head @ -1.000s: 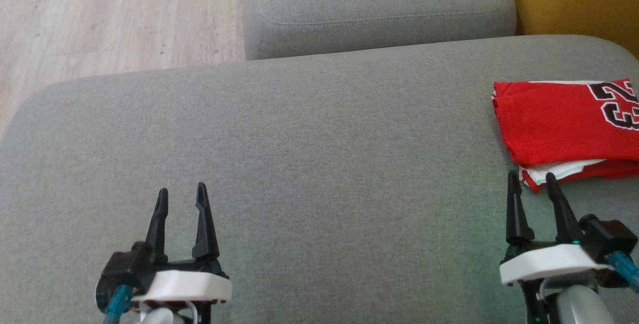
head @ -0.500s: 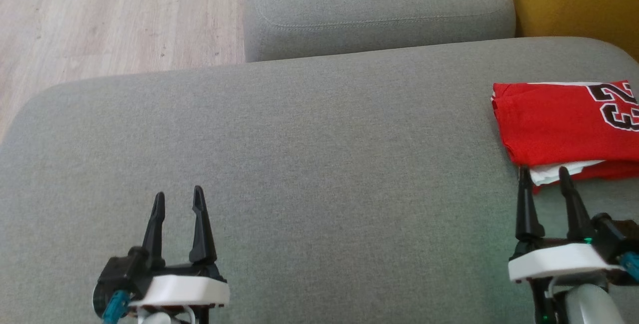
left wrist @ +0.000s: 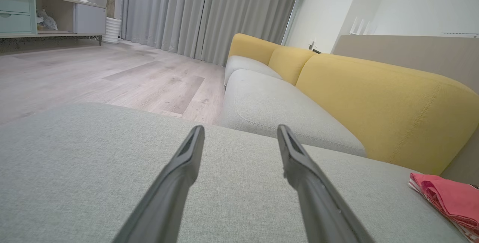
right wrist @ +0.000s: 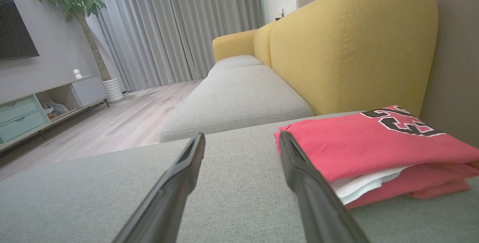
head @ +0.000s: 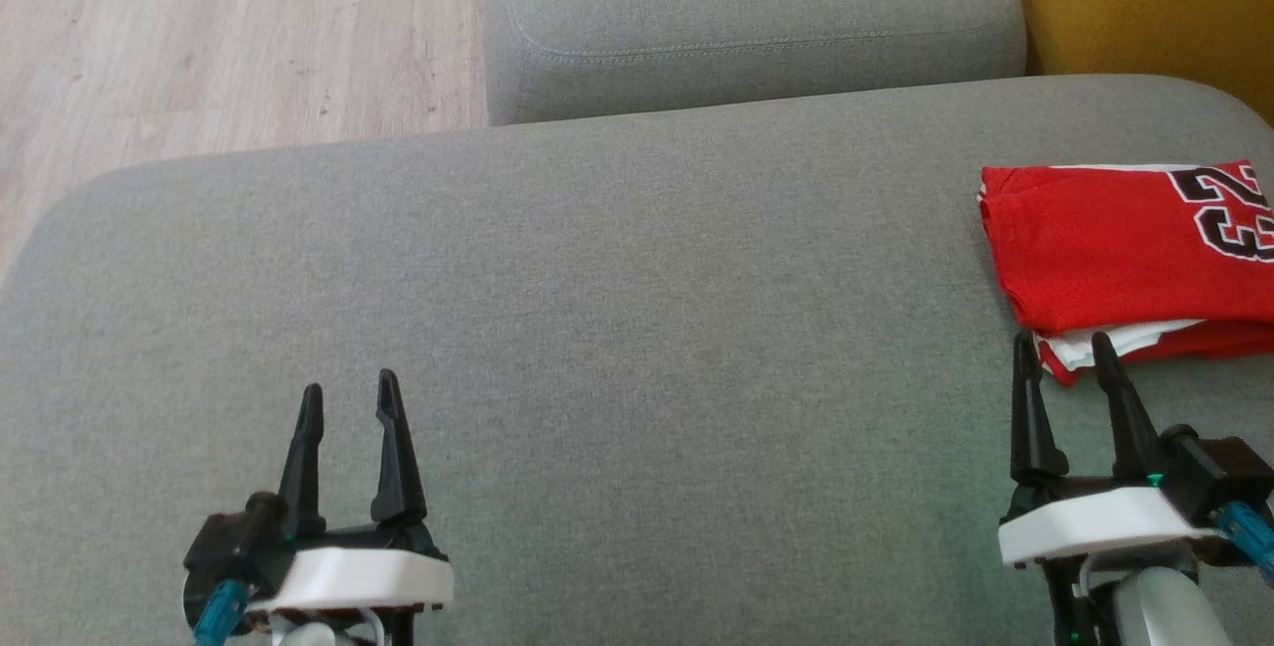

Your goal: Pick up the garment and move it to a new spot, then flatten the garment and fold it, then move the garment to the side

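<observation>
Right, what matters for me is where the red jersey (head: 1105, 248) lies from the right claw (head: 1060, 342): at about twelve to one o'clock, just past the fingertips. In the head view the two dark tips frame the near left corner of the folded stack, though I cannot tell whether they touch the cloth. The jersey rests flat on the grey seat cushion (head: 637, 327), far out at three o'clock on it. Its long axis runs nine to three and its far end is cut off by the picture edge. The black numerals (head: 1229, 213) face up, and a white layer (head: 1115, 342) peeks out of the near edge. In the right wrist view the stack sits at about three o'clock, below the yellow backrest (right wrist: 351, 44). The right arm is plainly the nearer one. Its claw is spread wide and holds nothing, low over the cushion, fingers pointing toward twelve and leaning a touch to eleven. The left claw (head: 350, 385) is at seven o'clock on the cushion, well apart from the jersey, also spread and empty, with bare fabric ahead of it. I judge the folding done and the jersey already lying to the side. Any further shove toward three o'clock would fall to the right arm, going in under that near left corner.
</observation>
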Controlling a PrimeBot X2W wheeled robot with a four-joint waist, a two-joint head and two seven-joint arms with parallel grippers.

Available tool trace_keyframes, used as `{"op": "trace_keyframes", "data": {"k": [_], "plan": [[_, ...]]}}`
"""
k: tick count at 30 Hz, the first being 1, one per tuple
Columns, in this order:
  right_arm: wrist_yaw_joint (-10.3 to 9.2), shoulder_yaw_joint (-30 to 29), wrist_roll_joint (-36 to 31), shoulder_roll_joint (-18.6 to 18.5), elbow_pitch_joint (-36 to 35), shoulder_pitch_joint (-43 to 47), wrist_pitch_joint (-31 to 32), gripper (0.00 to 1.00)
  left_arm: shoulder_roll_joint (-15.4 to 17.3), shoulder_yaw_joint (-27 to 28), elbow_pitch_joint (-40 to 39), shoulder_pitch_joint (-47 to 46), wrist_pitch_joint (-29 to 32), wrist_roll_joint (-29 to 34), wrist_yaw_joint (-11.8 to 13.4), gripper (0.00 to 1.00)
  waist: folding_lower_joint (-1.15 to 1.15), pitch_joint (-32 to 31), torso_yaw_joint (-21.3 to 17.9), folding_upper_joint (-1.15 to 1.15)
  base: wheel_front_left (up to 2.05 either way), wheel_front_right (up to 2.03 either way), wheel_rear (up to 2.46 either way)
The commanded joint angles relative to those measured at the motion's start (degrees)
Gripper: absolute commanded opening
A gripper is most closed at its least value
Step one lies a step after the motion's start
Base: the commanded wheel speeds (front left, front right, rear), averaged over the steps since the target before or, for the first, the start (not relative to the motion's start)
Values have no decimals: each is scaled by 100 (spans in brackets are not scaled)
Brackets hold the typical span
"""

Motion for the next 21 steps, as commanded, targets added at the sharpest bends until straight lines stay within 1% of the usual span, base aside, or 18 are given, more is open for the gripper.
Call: {"op": "trace_keyframes", "data": {"k": [1,19,20,21], "plan": [[-4,153,6,-35,-194,-96,-63,100,19,215,-204,-128,-29,-33,-12,100,0,3,1,0,0,0,0],[-4,210,-16,-35,-176,-73,-63,100,19,219,-17,-123,-29,-273,-2,100,0,28,-4,0,0,0,0],[-4,213,-7,-35,-166,-72,-63,0,19,210,-1,-127,-29,-283,-12,0,0,30,-4,0,0,0,0],[0,50,2,1,41,19,1,0,-1,10,194,6,2,-278,1,0,0,30,-5,0,0,0,0]]}}
